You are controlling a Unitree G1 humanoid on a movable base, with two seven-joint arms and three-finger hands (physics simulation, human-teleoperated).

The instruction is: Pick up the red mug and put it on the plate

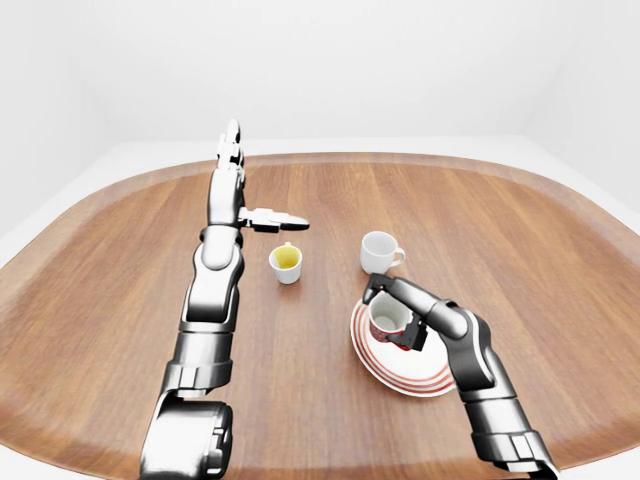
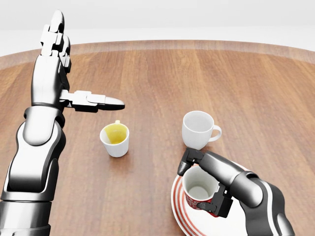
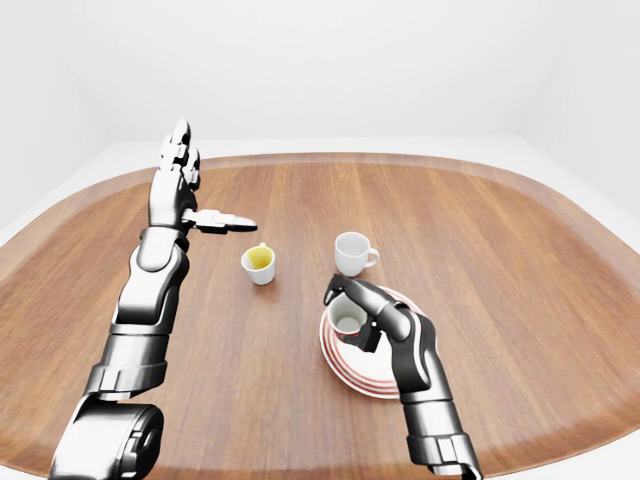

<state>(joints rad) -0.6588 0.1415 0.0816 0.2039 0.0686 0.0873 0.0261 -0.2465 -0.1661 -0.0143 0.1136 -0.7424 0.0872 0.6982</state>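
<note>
Fingers (image 2: 186, 162) of right hand (image 2: 209, 184) wrap the red ceramic mug (image 2: 199, 189), upright over the red-ringed white plate (image 2: 178, 209); contact with plate hidden | mug's red wall mostly hidden by hand | plate cut off at head view's bottom | left hand (image 2: 59, 54) raised, fingers extended, thumb out | white cup (image 2: 198, 129), yellow-lined cup (image 2: 115, 139) on wooden table (image 2: 246, 88).

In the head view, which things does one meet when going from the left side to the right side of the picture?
Left hand, raised and open → small cup with yellow inside → red mug held by the right hand over the striped plate. The white mug overlaps the red mug's span, so I leave it out.
</note>
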